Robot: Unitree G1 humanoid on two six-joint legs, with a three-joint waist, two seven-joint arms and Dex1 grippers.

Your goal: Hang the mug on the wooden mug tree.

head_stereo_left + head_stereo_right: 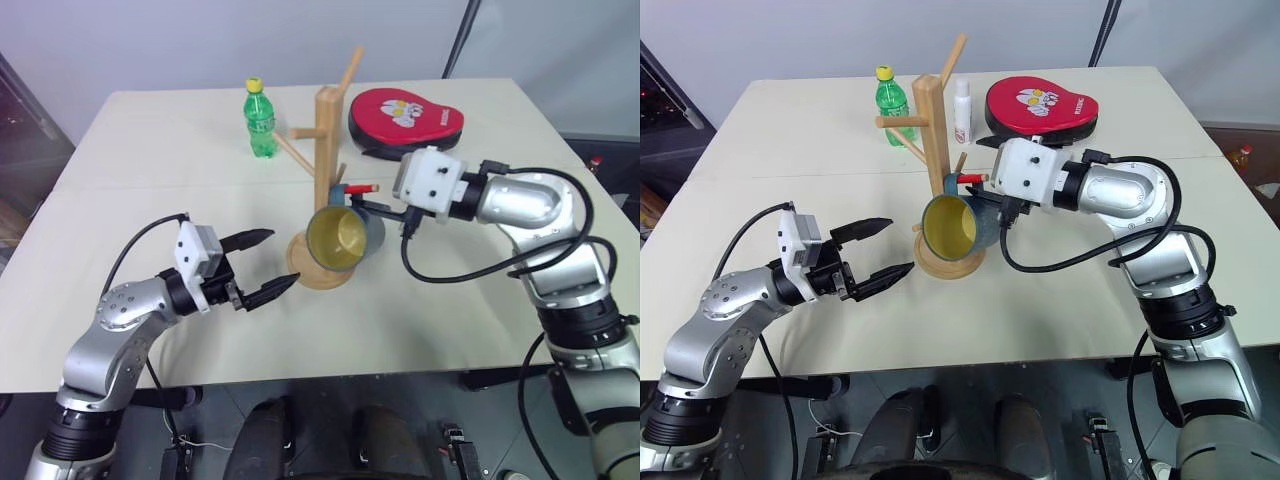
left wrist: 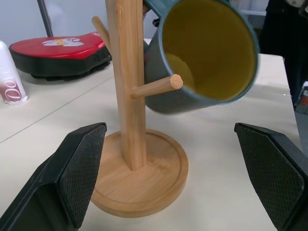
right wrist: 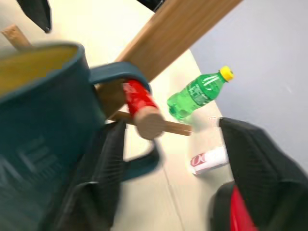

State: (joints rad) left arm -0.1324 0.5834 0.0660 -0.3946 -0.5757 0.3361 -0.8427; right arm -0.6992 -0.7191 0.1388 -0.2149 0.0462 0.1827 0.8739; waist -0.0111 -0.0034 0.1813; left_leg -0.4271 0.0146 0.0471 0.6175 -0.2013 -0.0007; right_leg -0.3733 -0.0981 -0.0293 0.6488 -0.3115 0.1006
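The blue-grey mug (image 1: pixel 345 238) with its yellow inside hangs tilted on the wooden mug tree (image 1: pixel 328 140), mouth turned toward me. Its loop handle (image 3: pixel 126 72) sits over the red-tipped peg (image 3: pixel 139 98). My right gripper (image 3: pixel 173 127) is open just right of the post, its fingers apart on either side of the peg's end, one finger close beside the handle. My left gripper (image 1: pixel 282 258) is open, low and left of the tree's round base (image 2: pixel 144 187), pointing at it with nothing between its fingers.
A green plastic bottle (image 1: pixel 261 120) stands behind the tree to the left. A small white bottle (image 1: pixel 962 100) and a red paddle case (image 1: pixel 405 122) lie behind it to the right. The table's front edge (image 1: pixel 300 372) runs just below my arms.
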